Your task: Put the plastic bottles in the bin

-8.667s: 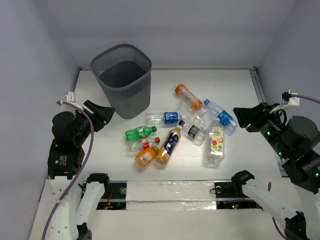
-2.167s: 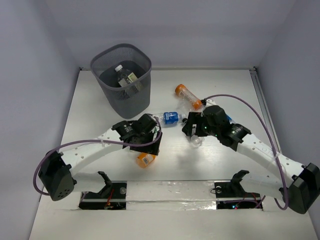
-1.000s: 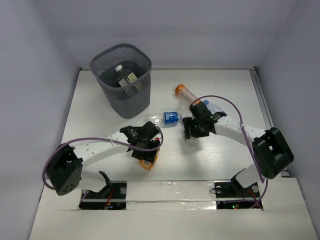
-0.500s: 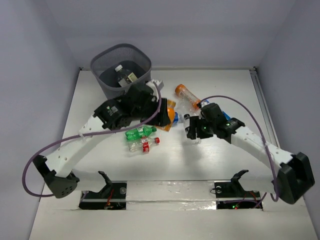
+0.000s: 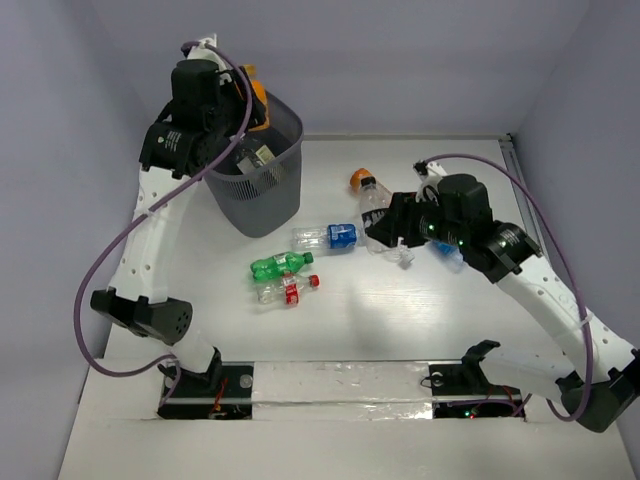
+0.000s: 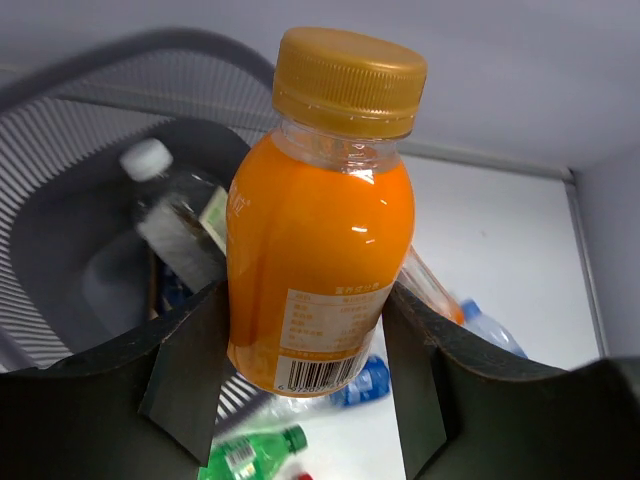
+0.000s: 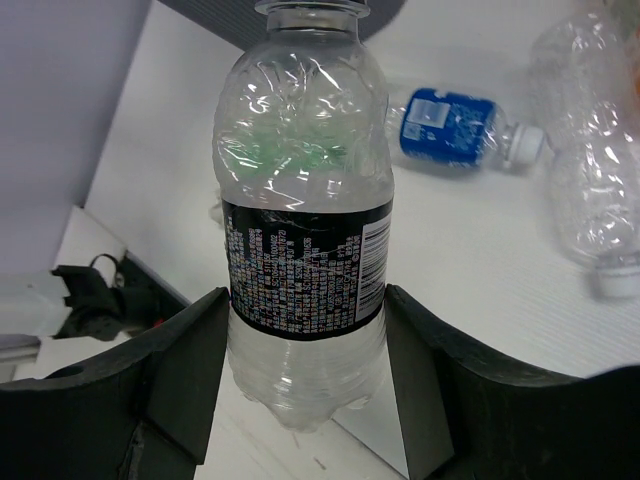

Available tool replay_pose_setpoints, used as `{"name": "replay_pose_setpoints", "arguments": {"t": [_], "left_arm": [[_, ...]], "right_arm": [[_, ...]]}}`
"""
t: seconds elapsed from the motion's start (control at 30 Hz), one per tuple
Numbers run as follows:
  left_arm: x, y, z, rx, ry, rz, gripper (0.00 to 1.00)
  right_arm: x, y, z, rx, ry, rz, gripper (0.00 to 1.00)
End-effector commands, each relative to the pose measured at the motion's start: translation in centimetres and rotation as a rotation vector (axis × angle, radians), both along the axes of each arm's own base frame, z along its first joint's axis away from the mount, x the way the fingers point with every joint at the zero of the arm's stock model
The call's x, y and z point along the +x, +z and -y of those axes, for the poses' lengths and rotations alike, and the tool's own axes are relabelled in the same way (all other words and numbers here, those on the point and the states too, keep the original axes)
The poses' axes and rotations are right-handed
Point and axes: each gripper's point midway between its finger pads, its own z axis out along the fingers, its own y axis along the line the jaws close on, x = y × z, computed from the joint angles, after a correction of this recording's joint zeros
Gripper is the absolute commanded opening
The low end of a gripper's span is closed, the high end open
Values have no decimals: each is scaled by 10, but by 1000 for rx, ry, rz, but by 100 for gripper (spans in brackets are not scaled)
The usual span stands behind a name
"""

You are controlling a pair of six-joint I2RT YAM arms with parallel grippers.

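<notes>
Two of the plastic bottles are held off the table, one in each claw. The orange bottle [image 6: 320, 230] matters first. In the left wrist view it stands with its long axis running straight out from the claw, its yellow cap at the far end. The left gripper [image 6: 305, 300] is clamped on its lower body, one finger on each side.

In the top view the orange bottle [image 5: 256, 100] sits in the upper left of the frame, at the far rim of the bin [image 5: 262, 195]. The bin's mouth lies just below it and toward frame centre. In the wrist view the mesh wall [image 6: 60, 130] and the bin's inside fill the left of the frame behind the bottle. A white-capped bottle [image 6: 165, 200] already lies inside. Whether the orange bottle's base is fully past the rim cannot be told; a small shift toward the mouth's centre before release looks prudent.

The clear black-labelled bottle [image 7: 305, 260] is gripped at its label band by the right gripper [image 7: 305, 300], neck pointing away from the claw. In the top view this bottle [image 5: 376, 210] is at centre right, well apart from the bin, which lies to its upper left. The left arm is therefore the nearer.

On the table between them lie a blue-labelled bottle [image 5: 325, 237] and a green bottle [image 5: 280, 266].
</notes>
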Motion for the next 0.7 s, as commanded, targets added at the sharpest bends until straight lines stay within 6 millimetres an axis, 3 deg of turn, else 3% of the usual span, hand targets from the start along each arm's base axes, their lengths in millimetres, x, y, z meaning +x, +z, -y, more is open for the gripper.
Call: {"name": "replay_pose_setpoints", "arguments": {"t": [0.0,0.1,0.13,0.17,0.2,0.27,0.33,0.37,0.43,0.47,0.5,0.53,0.57,0.6,0.63,0.67], "left_arm": [[25,18,-21,-17,77,93,36],[38,6,-33,-3,112,59,55],[37,3,-33,2,112,47,61],[34,1,-33,4,106,46,70],[29,2,-33,1,97,48,73],[16,8,-37,-6,100,76,79],[6,12,-40,-14,106,95,79],[-6,12,-43,-18,106,99,79],[-17,11,-44,-40,106,111,79],[-31,6,-47,-46,104,108,77],[-36,2,-48,-52,106,107,76],[-51,14,-51,-77,111,145,74],[-55,-3,-52,-76,114,115,73],[-61,-6,-52,-83,109,115,72],[-66,-8,-52,-91,105,115,71],[-77,-17,-53,-98,100,104,69]], "right_arm": [[4,55,-16,116,47,77,60],[14,74,-28,153,66,97,60],[17,93,-31,178,69,128,60],[26,95,-38,184,70,122,60],[30,103,-43,200,81,131,60],[37,135,-55,260,95,177,60],[51,139,-74,281,116,164,60],[52,165,-82,322,130,205,60],[70,164,-103,323,135,194,61],[70,190,-111,366,144,230,61],[77,196,-116,379,142,232,61],[91,185,-133,376,143,205,62],[99,194,-140,413,133,207,62],[97,217,-146,457,145,244,62],[110,204,-166,456,149,218,62],[120,207,-170,472,123,210,62]]}}
